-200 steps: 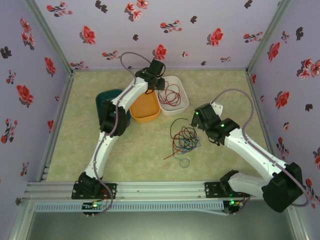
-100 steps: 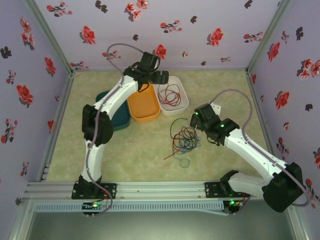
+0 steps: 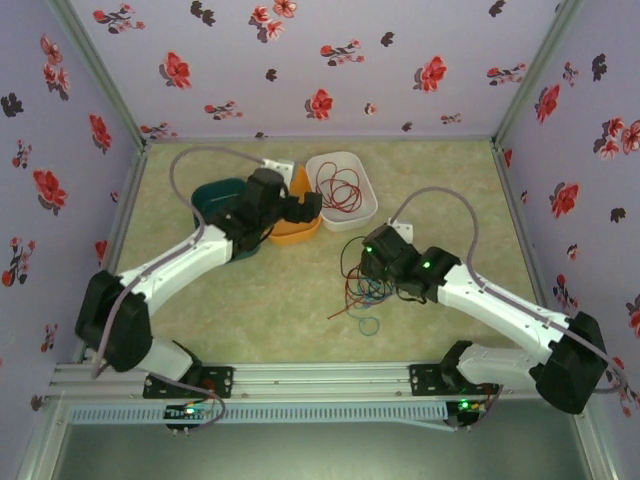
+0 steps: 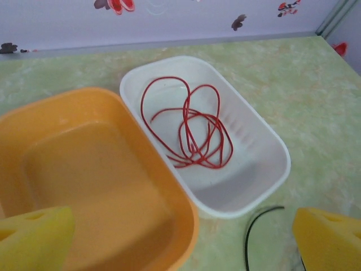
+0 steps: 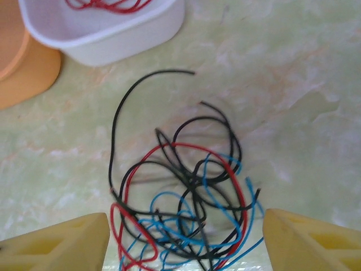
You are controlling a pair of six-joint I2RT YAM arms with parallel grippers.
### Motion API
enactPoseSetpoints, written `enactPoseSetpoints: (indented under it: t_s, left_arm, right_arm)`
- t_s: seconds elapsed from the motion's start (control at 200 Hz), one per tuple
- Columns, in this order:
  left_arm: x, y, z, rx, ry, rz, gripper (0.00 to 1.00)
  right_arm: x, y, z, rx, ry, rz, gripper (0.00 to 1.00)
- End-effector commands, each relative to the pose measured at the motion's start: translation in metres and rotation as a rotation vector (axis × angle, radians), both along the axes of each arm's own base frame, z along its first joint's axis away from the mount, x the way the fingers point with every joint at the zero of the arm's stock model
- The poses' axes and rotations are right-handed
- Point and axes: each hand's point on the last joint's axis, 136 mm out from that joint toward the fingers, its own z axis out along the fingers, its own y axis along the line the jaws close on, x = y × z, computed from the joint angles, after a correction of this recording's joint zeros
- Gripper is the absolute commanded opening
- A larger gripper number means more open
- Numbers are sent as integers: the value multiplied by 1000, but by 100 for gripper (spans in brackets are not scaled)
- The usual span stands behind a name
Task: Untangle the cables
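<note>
red, black and blue wires lie knotted into one tangle (image 5: 186,209) at the lower centre of the right wrist view, on the green table (image 5: 293,68) just below the white tray (image 5: 113,42). the right gripper (image 5: 186,240) hangs directly over that knot, its jaws spread wide to either side and nothing between them. the main risk, as i judge it, is a close that catches several strands at once: the red loop (image 5: 175,145) crosses black and blue right where the fingers would meet, so a lift could haul up the whole clump or pull the crossings tighter. thin wire could also slide out of the broad yellow pads (image 5: 56,243). a black end (image 5: 169,72) reaches toward the white tray and could snag on its wall. in the top view a small blue loop (image 3: 370,325) lies apart at lower centre and could be dragged along. the left gripper (image 4: 183,226) is fully spread and empty, high over the orange tray (image 4: 84,169) beside the white one, where a red cable (image 4: 192,130) lies coiled. a careless move there could knock a rim. the two wrists sit near each other, so they could collide.
</note>
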Motion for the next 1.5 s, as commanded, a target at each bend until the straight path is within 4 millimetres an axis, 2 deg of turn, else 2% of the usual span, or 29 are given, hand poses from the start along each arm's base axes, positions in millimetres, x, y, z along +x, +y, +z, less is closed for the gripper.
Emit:
enactPoseSetpoints:
  t_s: [0.0,0.265,0.39,0.565,0.885,1.28,1.495]
  left_arm:
    - [-9,9,26,-98,-125,22,100]
    - [-49,58,-7,-160,-99,132,100]
    - [-63,76,-18,-181,-103,174,100]
    - [-69,94,-29,-178,-101,233,100]
    - [-72,100,-47,-206,-61,278,100]
    - [-72,104,-51,-193,-53,288,100]
    - [-71,103,-56,-192,-40,293,100]
  right_arm:
    - [-14,11,-16,0,50,13,64]
    - [-38,40,-32,-53,97,108,42]
    - [-39,46,-43,-64,114,113,36]
    - [-37,47,-59,-89,135,93,33]
    - [-28,37,-77,-142,169,55,31]
    - [-21,42,-95,-99,208,53,27]
    - [-18,44,-100,-101,218,56,18]
